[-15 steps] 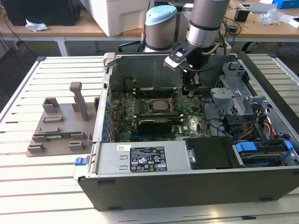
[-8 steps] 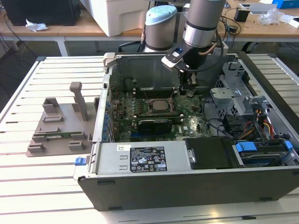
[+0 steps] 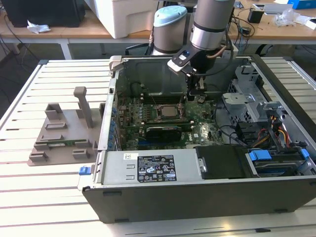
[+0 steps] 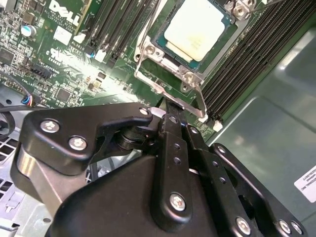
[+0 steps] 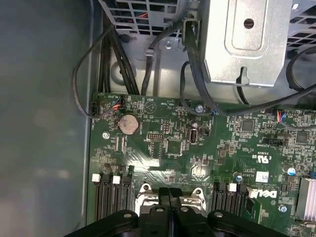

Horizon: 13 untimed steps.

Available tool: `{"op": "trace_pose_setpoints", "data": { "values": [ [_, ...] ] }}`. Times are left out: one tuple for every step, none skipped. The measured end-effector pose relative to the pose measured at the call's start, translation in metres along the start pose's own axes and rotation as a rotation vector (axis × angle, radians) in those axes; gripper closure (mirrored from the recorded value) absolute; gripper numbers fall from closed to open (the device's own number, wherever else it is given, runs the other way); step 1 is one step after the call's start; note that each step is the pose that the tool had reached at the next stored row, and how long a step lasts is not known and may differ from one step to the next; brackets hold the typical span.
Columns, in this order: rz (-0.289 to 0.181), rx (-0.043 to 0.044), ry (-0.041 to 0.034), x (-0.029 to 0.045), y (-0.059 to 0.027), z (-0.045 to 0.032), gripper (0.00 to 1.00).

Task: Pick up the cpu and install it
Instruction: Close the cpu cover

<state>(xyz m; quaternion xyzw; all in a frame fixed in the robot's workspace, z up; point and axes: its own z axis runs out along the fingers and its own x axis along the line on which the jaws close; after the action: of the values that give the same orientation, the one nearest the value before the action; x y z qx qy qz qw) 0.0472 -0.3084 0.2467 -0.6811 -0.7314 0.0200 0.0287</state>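
- The cpu [image 3: 170, 112] lies flat in its socket mid-board, silvery top up. In the second wrist view the cpu [image 4: 195, 27] sits inside the metal socket frame [image 4: 189, 78].
- The gripper [image 3: 193, 98] hangs inside the open case [image 3: 197, 197], over the motherboard [image 3: 148, 126], just to the exterior view's right of the socket.
- Fingers: pressed together w/ nothing between them in both wrist views. The tips [image 4: 168, 117] sit right at the frame's corner; the first wrist view has the gripper [image 5: 169, 193] at the socket's edge.
- Step in hand, my read: pick & place look done, and the work is now at the frame, i.e. the securing part of the install.
- Whatever follows calls for small, exact moves. The memory slots [image 4: 237, 59] flank the socket on both sides, and the tips are v. close to thin metal parts.
- Hard to tell: whether the tips touch the frame or hover just above it, and whether the frame is latched.
- Hidden: the gripper body covers the socket's near edge in the first wrist view, and the cpu's far corner is cut off in the second.
- The cables [image 5: 98, 64] & drive cage [image 5: 247, 39] lie beyond the board, well apart from the socket.
- A grey fixture [image 3: 64, 133] stands outside the case on the exterior view's left.
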Motion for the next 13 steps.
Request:
{"op": "trace_pose_setpoints", "data": {
  "values": [
    [0.000,0.0000,0.0000,0.0001,-0.0009,0.0001,0.89],
    [0.000,0.0000,0.0000,0.0002,-0.0023,0.0002,0.89],
    [0.000,0.0000,0.0000,0.0002,-0.0031,0.0002,0.89],
    [0.000,0.0000,0.0000,0.0003,-0.0041,0.0003,0.89],
    [0.000,0.0000,0.0000,0.0003,-0.0049,0.0003,0.89],
    [0.000,0.0000,0.0000,0.0003,-0.0055,0.0004,0.89],
    [0.000,0.0000,0.0000,0.0004,-0.0060,0.0004,0.89],
    [0.000,0.0000,0.0001,0.0005,-0.0070,0.0005,0.89],
    [0.000,0.0000,0.0000,0.0006,-0.0092,0.0008,0.89],
    [0.000,0.0000,0.0000,0.0007,-0.0101,0.0008,0.89],
    [0.000,0.0000,0.0000,0.0008,-0.0109,0.0009,0.89],
    [0.000,0.0000,0.0000,0.0008,-0.0119,0.0010,0.89],
    [0.000,0.0000,0.0000,0.0009,-0.0124,0.0011,0.89]
  ]
}}
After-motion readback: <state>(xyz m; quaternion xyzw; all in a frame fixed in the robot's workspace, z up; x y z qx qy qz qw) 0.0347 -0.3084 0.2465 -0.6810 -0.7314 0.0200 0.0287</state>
